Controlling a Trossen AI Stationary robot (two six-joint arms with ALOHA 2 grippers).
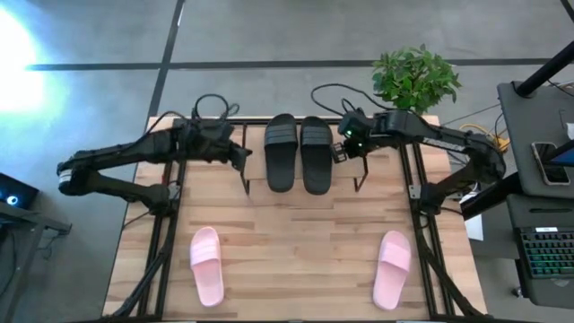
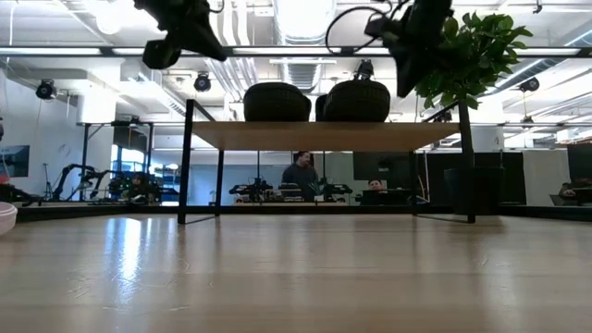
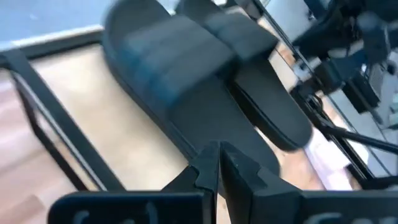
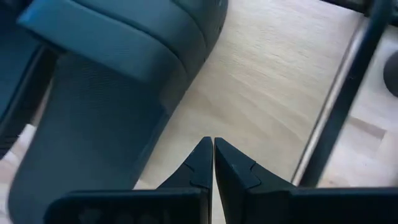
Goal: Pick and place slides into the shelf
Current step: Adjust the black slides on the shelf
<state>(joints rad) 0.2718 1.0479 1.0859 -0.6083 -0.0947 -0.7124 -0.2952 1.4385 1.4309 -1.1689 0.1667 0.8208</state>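
Two black slides [image 1: 280,152] [image 1: 316,154] lie side by side, soles down, on the shelf's light wood board [image 1: 258,177]; the low view shows them as dark humps [image 2: 277,102] [image 2: 356,100] on the board [image 2: 324,136]. Two pale pink slides [image 1: 206,265] [image 1: 392,267] lie on the table nearer the front edge. My left gripper [image 1: 246,152] is shut and hovers by the shelf's left end, to the left of the left black slide. My right gripper [image 1: 340,151] is shut and hovers over the board [image 4: 261,81] beside the right black slide [image 4: 106,93]. Both are raised above the shelf [image 2: 162,51] [image 2: 412,55].
A potted plant [image 1: 414,79] stands at the table's far right corner, behind the right arm. The shelf's thin black legs [image 1: 244,184] [image 1: 359,184] stand on the table. Bare wood lies between the pink slides [image 1: 300,260]. People sit in the room beyond [image 2: 301,176].
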